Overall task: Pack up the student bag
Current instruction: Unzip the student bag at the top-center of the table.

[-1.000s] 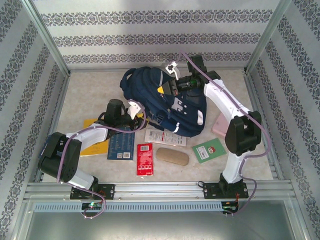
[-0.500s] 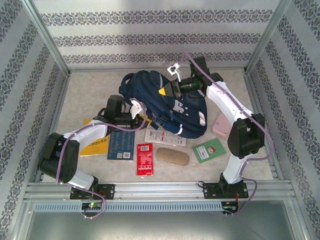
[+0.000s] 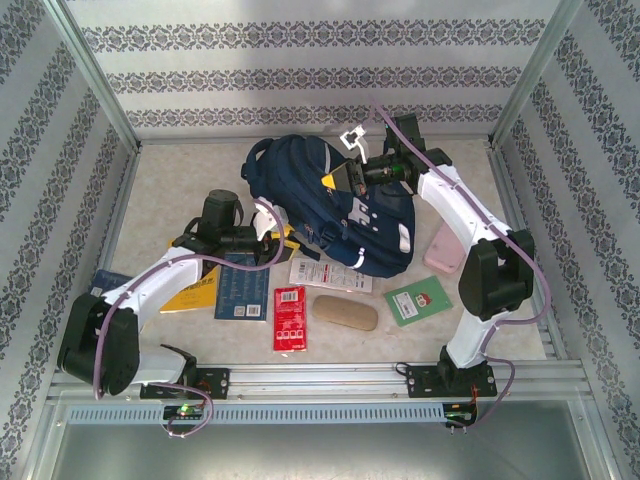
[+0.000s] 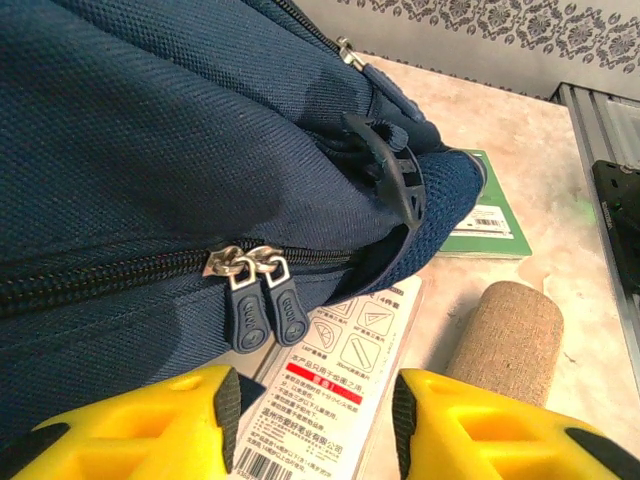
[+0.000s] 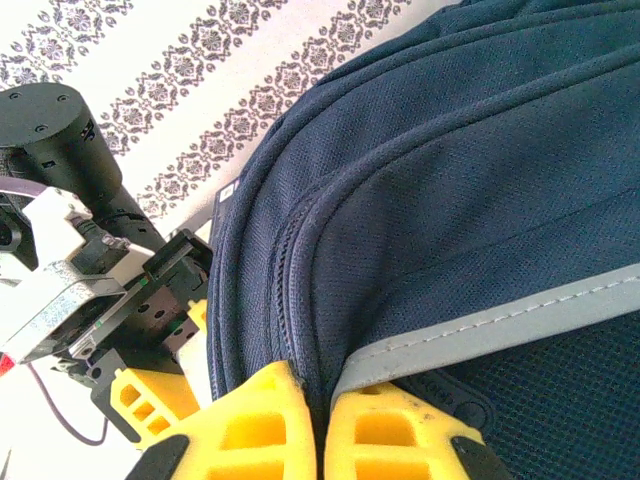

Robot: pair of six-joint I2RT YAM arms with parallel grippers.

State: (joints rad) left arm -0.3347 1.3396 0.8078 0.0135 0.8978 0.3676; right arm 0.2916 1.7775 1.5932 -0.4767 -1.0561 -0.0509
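Fabric of the large navy blue backpack (image 3: 330,200) sits clamped in the right gripper (image 5: 318,400) — the left gripper (image 4: 315,390) hangs, jaws apart, just beside two blue-grey zipper pulls (image 4: 262,305).

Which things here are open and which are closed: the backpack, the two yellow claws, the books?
student bag: lying on the table, zipped shut where the two zipper pulls meet.
left end effector: open, facing the zipper pulls.
right end effector: shut on the student bag's fabric.
green notebook: closed, flat.
blue book: closed, flat.
tan case: closed.
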